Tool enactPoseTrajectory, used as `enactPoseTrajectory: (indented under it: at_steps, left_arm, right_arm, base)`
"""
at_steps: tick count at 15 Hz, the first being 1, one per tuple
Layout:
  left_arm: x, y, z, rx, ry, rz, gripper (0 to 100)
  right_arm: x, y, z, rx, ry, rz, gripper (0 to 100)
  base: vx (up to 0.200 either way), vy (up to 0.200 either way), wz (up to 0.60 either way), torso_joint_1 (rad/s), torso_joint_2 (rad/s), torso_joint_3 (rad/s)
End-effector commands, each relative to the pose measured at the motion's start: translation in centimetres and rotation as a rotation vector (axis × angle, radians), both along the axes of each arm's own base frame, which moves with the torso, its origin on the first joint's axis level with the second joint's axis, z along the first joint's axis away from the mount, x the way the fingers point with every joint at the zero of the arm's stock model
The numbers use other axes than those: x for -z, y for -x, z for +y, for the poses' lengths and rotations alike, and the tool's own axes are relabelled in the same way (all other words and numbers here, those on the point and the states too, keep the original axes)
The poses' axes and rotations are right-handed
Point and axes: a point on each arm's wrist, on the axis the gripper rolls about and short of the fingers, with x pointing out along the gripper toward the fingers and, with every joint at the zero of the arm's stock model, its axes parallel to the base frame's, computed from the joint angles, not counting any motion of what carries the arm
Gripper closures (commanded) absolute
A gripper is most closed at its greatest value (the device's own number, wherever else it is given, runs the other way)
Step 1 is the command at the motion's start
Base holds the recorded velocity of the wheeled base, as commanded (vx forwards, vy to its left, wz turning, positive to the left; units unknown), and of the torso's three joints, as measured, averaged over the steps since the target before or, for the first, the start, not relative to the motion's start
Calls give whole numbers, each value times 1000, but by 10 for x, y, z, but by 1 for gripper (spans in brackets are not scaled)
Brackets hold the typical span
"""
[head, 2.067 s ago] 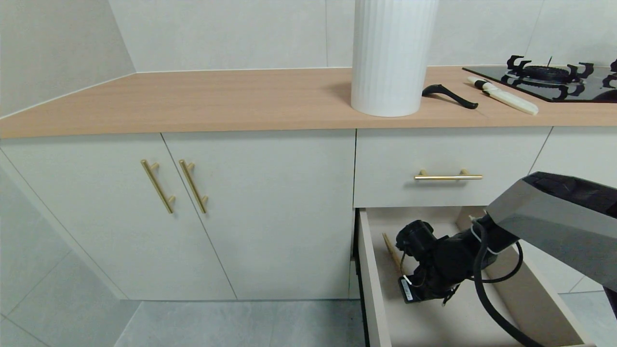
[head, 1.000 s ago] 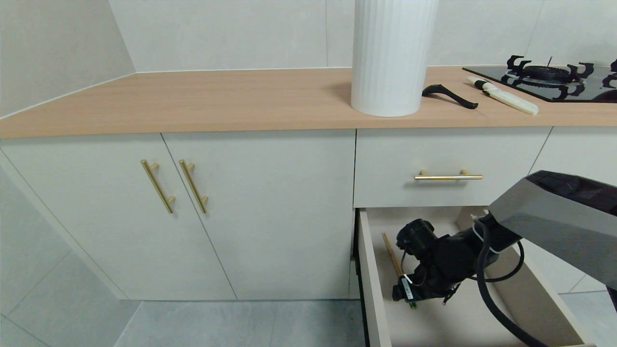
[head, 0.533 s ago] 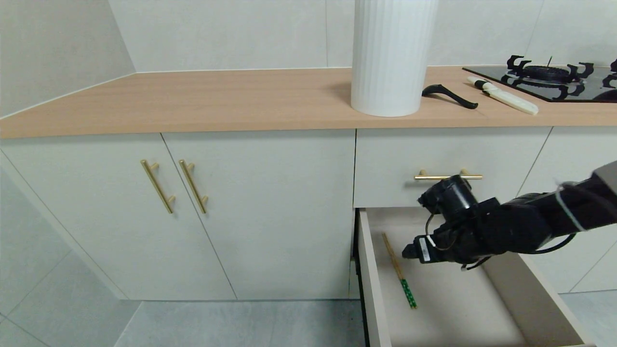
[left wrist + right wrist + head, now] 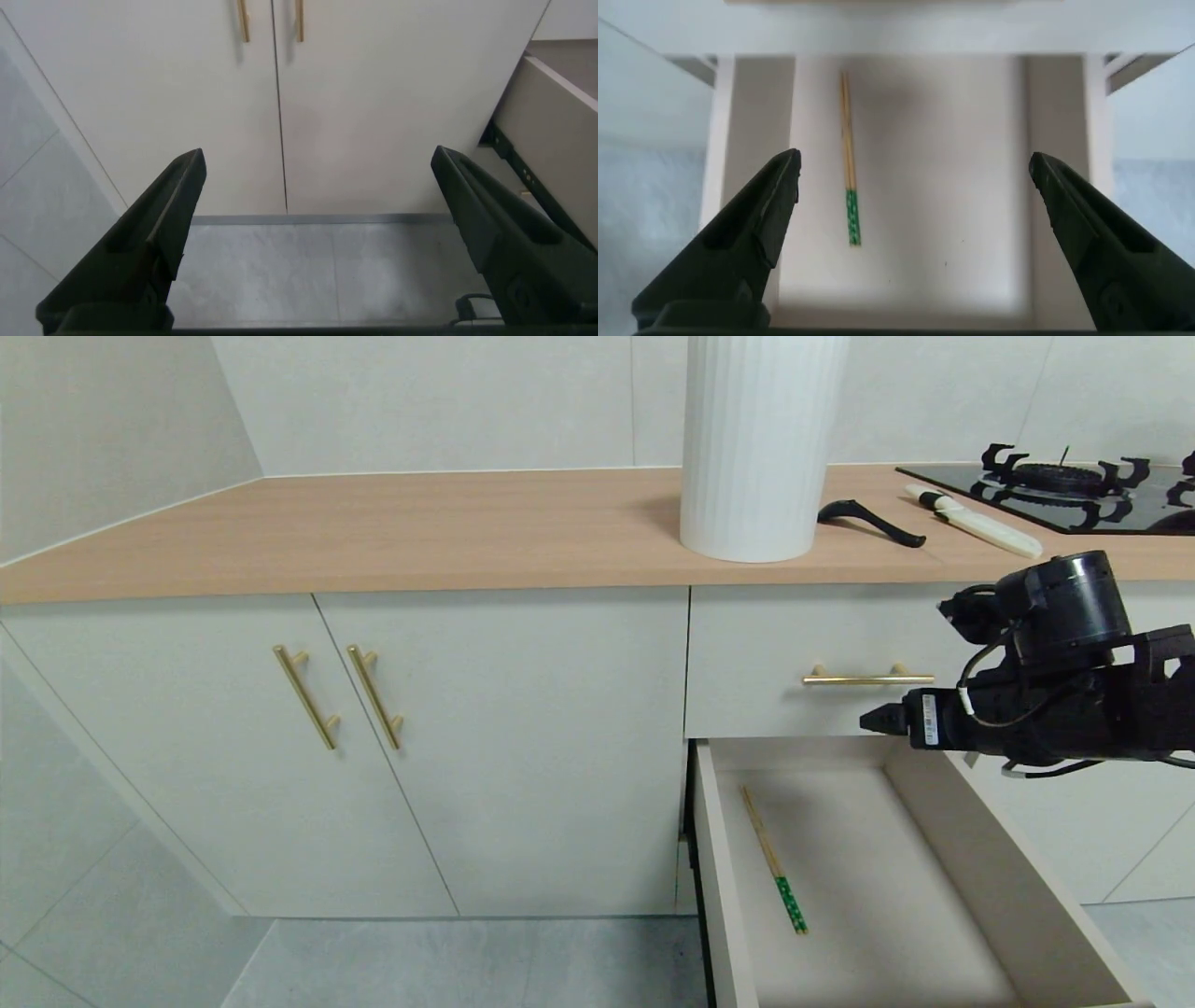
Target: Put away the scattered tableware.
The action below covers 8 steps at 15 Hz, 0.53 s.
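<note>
Head view, nearest first. Open lower drawer (image 4: 721, 905) pulled out at lower right. Holds the chopsticks (image 4: 773, 863), flat on its floor, lengthwise, just beside the left wall, green patterned ends toward the drawer front. Leaves a broad strip of floor between them and the right wall. Above the drawer's back right corner, right tool (image 4: 873, 719), pointing left, level with the lower edge of the closed upper drawer (image 4: 775, 653) and fingertips just below the right end of its gold handle (image 4: 868, 679). Carries 1 small white sticker on its side, print too small to read. Fingers (image 4: 761, 224) spread wide in the right wrist view, gripping nothing, chopsticks below, seen between them. Over by the cupboards, left tool (image 4: 318, 154) also spread wide, gripping nothing, facing 2 cabinet doors (image 4: 373, 821) and the grey floor (image 4: 308, 271). Farther back, on the table (image 4: 420, 532): tall white ribbed vase (image 4: 756, 457), then a black curved utensil (image 4: 878, 527), a white knife (image 4: 980, 523) and, farthest right, a black hob (image 4: 1064, 490). Long stretch of table left of the vase, out to the wall corner.
</note>
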Motion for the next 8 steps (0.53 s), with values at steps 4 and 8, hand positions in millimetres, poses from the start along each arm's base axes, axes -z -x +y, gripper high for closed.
enactPoseTrajectory:
  at_steps: [4,8]
  left_arm:
    - [0,0,0,-1,1,0,0]
    - [0,0,0,-1,1,0,0]
  right_arm:
    - [-13,1,-12,27,-3,-79,0]
    - [-10,1,-12,25,0,-69,0]
  base:
    - [0,0,0,0,0,0]
    - [0,0,0,0,0,0]
